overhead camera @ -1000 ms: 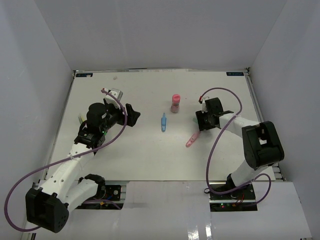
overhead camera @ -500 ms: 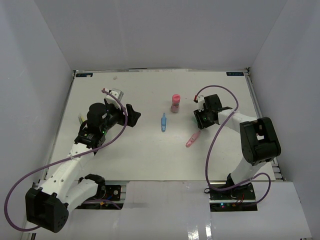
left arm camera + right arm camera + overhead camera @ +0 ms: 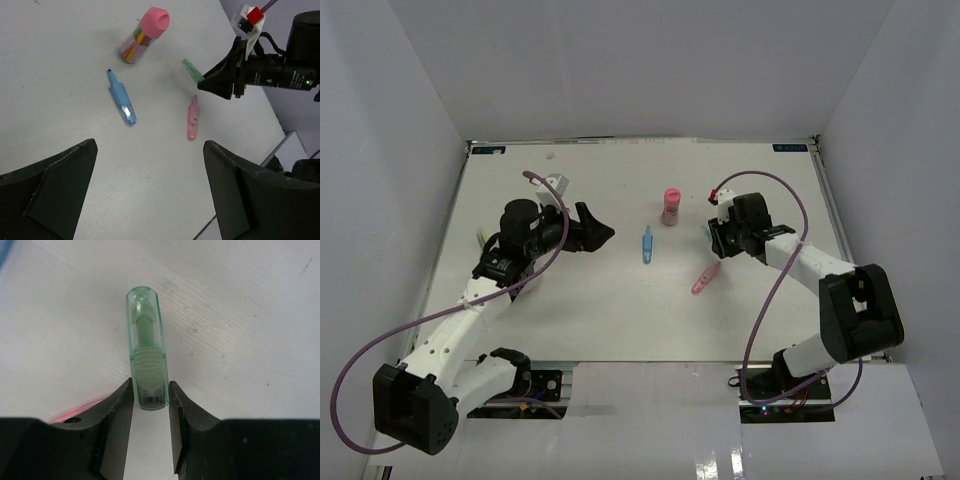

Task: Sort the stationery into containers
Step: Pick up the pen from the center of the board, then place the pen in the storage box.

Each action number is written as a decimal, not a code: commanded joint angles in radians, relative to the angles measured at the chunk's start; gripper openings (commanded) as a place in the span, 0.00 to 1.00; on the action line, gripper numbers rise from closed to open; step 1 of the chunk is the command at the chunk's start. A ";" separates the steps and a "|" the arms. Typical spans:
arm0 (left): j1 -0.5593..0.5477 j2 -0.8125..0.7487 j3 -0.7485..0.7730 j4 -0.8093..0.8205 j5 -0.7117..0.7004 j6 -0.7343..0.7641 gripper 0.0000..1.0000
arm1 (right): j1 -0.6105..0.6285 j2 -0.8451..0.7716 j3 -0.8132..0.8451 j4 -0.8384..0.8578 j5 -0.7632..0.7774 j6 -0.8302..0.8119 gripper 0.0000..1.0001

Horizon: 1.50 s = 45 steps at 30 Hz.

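White tabletop beneath right hand tight on green highlighter, tail hidden; left hand agape.

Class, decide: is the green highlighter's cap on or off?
On: the green highlighter shows a clear cap covering its tip in the right wrist view.

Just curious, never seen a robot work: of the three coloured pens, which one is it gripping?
The green highlighter, pinched between the right gripper's fingers. The blue pen and pink highlighter lie free on the table.
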 commanded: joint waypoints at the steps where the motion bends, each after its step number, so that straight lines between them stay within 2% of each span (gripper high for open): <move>1: -0.027 0.012 0.048 0.000 0.062 -0.152 0.98 | 0.053 -0.143 -0.050 0.107 -0.071 0.030 0.22; 7: -0.128 0.115 0.107 0.021 0.035 -0.250 0.98 | 0.152 -0.395 -0.166 0.281 -0.154 0.079 0.25; 11: -0.206 0.189 0.164 0.037 -0.010 -0.290 0.98 | 0.195 -0.470 -0.191 0.351 -0.216 0.101 0.29; 19: -0.338 0.328 0.290 0.060 -0.135 -0.322 0.92 | 0.248 -0.490 -0.215 0.426 -0.283 0.131 0.30; 26: -0.386 0.428 0.353 0.070 -0.174 -0.331 0.81 | 0.252 -0.506 -0.248 0.448 -0.282 0.119 0.31; 32: -0.406 0.473 0.367 0.070 -0.171 -0.342 0.58 | 0.252 -0.518 -0.269 0.459 -0.273 0.114 0.31; 33: -0.409 0.474 0.370 0.070 -0.171 -0.342 0.51 | 0.252 -0.516 -0.272 0.463 -0.271 0.114 0.31; 36: -0.410 0.479 0.368 0.070 -0.172 -0.344 0.40 | 0.252 -0.518 -0.286 0.479 -0.269 0.116 0.32; 37: -0.410 0.479 0.368 0.070 -0.174 -0.344 0.32 | 0.252 -0.516 -0.289 0.482 -0.269 0.117 0.32; 41: -0.410 0.476 0.368 0.070 -0.172 -0.344 0.15 | 0.253 -0.515 -0.298 0.497 -0.276 0.119 0.36; 43: -0.410 0.473 0.365 0.067 -0.175 -0.339 0.10 | 0.252 -0.515 -0.300 0.499 -0.276 0.121 0.40; 44: -0.410 0.470 0.364 0.067 -0.178 -0.333 0.07 | 0.252 -0.516 -0.303 0.497 -0.276 0.121 0.46; 45: -0.410 0.465 0.362 0.064 -0.185 -0.331 0.06 | 0.252 -0.518 -0.303 0.496 -0.271 0.121 0.56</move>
